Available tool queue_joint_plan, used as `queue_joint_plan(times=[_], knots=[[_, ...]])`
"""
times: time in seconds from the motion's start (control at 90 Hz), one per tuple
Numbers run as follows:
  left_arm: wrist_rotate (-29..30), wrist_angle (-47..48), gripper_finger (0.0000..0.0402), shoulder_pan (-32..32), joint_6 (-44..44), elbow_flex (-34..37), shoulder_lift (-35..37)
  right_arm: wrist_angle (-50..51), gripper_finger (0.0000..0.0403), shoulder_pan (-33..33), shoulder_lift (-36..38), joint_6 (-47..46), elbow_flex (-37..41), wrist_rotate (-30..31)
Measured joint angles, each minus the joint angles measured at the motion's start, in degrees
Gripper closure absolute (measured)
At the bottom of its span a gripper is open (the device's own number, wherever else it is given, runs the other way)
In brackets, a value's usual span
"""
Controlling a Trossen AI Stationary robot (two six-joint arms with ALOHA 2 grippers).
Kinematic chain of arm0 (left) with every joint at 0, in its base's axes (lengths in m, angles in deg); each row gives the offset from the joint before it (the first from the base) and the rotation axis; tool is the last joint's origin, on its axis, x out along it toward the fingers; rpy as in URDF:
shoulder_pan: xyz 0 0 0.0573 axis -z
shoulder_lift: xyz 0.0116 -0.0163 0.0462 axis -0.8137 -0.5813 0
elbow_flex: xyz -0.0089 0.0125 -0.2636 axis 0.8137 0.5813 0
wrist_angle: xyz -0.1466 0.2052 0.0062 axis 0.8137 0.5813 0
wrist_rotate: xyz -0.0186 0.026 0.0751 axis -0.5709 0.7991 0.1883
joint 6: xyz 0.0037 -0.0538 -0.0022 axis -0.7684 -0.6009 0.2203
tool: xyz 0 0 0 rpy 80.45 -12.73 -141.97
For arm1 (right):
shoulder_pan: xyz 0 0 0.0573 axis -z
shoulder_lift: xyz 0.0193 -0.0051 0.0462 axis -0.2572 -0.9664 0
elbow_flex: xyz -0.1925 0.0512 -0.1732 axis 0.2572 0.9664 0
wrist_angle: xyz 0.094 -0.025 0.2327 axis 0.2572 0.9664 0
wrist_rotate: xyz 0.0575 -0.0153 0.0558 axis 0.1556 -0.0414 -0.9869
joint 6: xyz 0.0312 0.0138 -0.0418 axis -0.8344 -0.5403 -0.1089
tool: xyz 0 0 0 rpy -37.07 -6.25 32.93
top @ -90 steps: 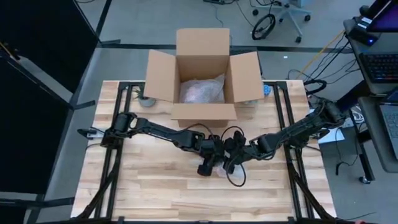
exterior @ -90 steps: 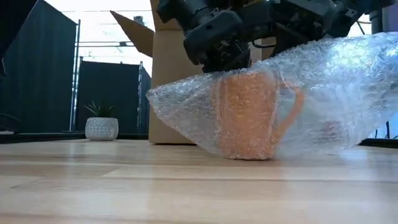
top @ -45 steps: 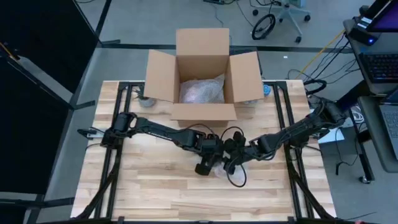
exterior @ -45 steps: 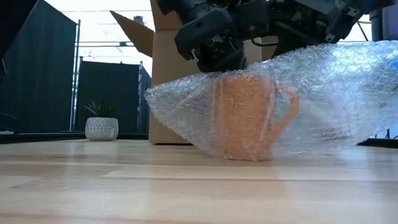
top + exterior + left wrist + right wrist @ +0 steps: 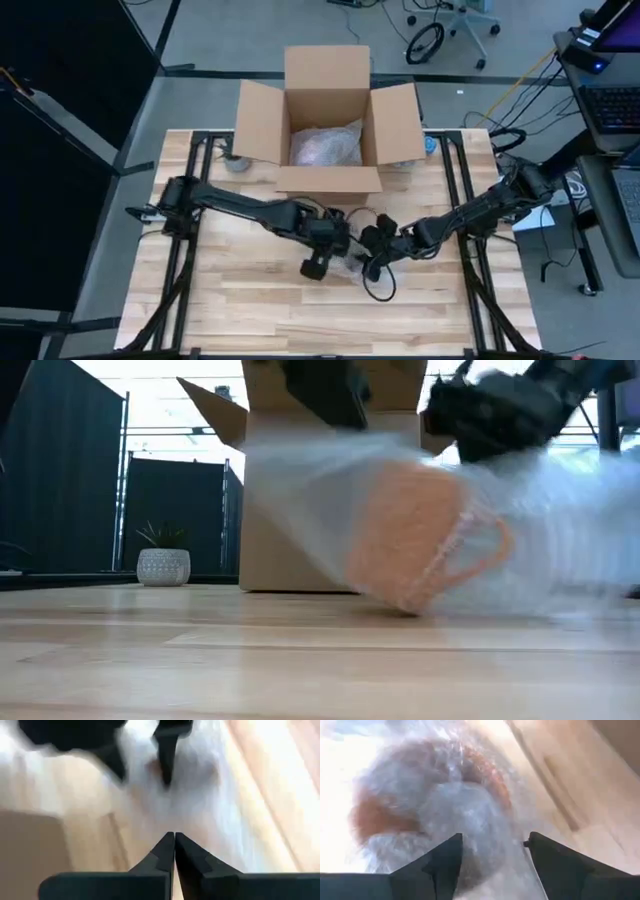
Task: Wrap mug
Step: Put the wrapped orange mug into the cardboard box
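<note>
Two claws meet over the middle of the wooden desk point(image 5: 230, 300), just in front of an open cardboard box point(image 5: 328, 120). The left claw point(image 5: 316, 266) reaches in from the left arm; in its wrist view the two dark fingers point(image 5: 167, 851) are pressed tip to tip with no gap, and whether a fold of wrap is caught between them cannot be told. The right claw point(image 5: 372, 262) comes in from the opposite side, and its wrist view shows the fingers point(image 5: 445, 857) spread wide apart, framing the wrapped mug point(image 5: 435, 800) without closing on it.

From the low view, the orange mug point(image 5: 425, 535) sits inside a sheet of clear bubble wrap point(image 5: 560, 530). It is tilted, its base lifted on one side so only a lower corner is near the desk, and its handle point(image 5: 475, 555) sticks out to the side under the plastic. The wrap drapes over the mug and spreads out to both sides, with much of it blurred. Both claws show as dark shapes just above the mug.

Behind the mug stands the cardboard box with its flaps open; the high view shows a wad of bubble wrap point(image 5: 325, 147) already lying inside it. A small potted plant point(image 5: 163, 560) sits far back at the desk's edge, well apart from the mug.
</note>
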Motion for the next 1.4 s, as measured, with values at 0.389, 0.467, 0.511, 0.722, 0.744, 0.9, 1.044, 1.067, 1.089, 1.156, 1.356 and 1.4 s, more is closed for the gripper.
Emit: queue_joint_plan(times=[0.389, 0.467, 0.511, 0.722, 0.744, 0.9, 1.044, 1.067, 1.089, 1.156, 1.356, 1.4], knots=[[-0.6, -6.0, 0.0402, 0.0, -0.4, 0.5, 0.6, -2.1, 0.0188, 0.0, 0.4, -0.5, -0.4, 1.3], [-0.6, -6.9, 0.0402, 0.1, -0.4, 0.5, 1.2, -2.7, 0.0188, -0.1, 0.4, 0.3, -0.4, 1.3], [-0.7, -7.1, 0.0402, 0.3, -0.5, 0.6, 1.6, -2.8, 0.0188, -0.3, 0.4, 1.0, -0.4, 1.4], [-7.3, -13.8, 0.0402, 1.3, -2.5, 8.1, 1.7, -8.1, 0.0188, -0.3, 0.3, 6.4, -0.5, 1.3], [-7.8, -15.4, 0.0402, 1.5, -3.0, 9.6, 2.0, -8.4, 0.0188, -0.3, 0.2, 7.2, -0.5, 1.3], [-8.9, -26.7, 0.0402, 1.8, -6.7, 20.8, 2.8, -9.0, 0.0188, -0.3, -0.5, 11.8, -0.5, 1.1], [-11.0, -40.1, 0.0402, 1.9, -9.5, 29.8, 2.4, -13.7, 0.0188, 0.0, -1.6, 16.0, -0.6, -0.4], [-11.1, -42.2, 0.0402, 1.9, -10.0, 30.7, 2.4, -14.5, 0.0188, 0.2, -1.8, 16.2, -0.6, -0.6], [-11.0, -44.2, 0.0402, 1.8, -10.5, 31.4, 2.4, -14.8, 0.0188, 0.2, -2.1, 16.3, -0.7, -1.1], [-11.0, -47.5, 0.0402, 1.7, -10.9, 32.2, 2.4, -15.6, 0.0188, 0.6, -3.4, 16.6, -0.6, -2.7], [-11.0, -49.6, 0.0402, 1.3, -10.3, 32.2, 2.0, -15.4, 0.0188, 2.9, -7.5, 15.6, -2.0, -9.1], [-11.0, -49.9, 0.0402, 1.2, -10.3, 32.3, 2.0, -14.1, 0.0189, 3.8, -8.5, 14.7, -3.0, -10.8]])
